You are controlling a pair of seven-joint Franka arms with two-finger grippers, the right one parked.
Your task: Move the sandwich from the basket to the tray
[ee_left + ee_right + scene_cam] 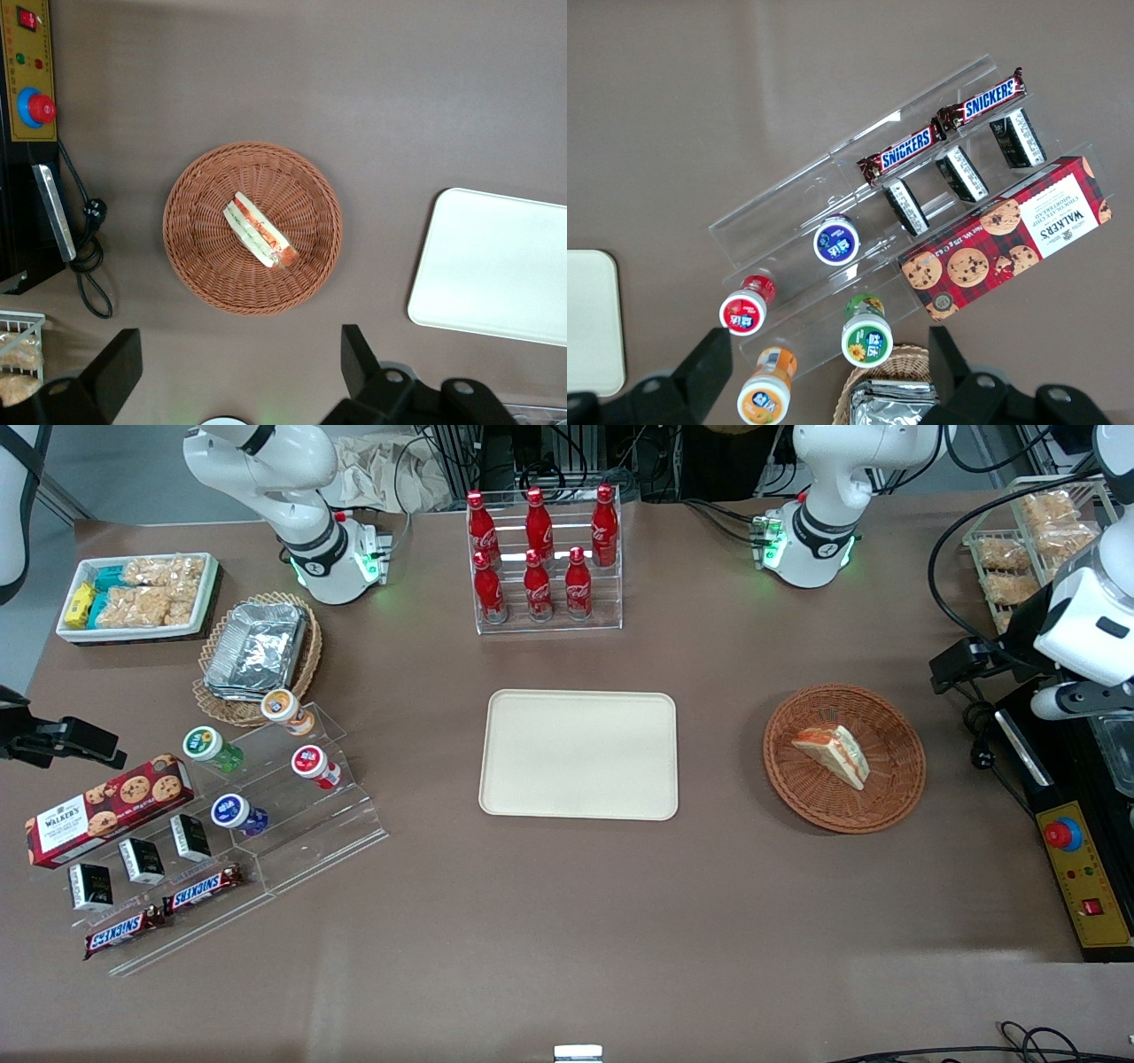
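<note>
Spread gripper (239,376) hovers above basket (252,228); a skewed pinch could crush the sandwich (259,230) short of tray (496,266).

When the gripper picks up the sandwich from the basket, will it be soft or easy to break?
Probably soft: the sandwich is layered bread and filling, so a firm squeeze may dent it. Layers could slide apart. It looks light. The gripper hangs open above the basket.

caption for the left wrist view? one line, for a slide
Open gripper high above the sandwich lying in the basket, tray beside it.
</note>
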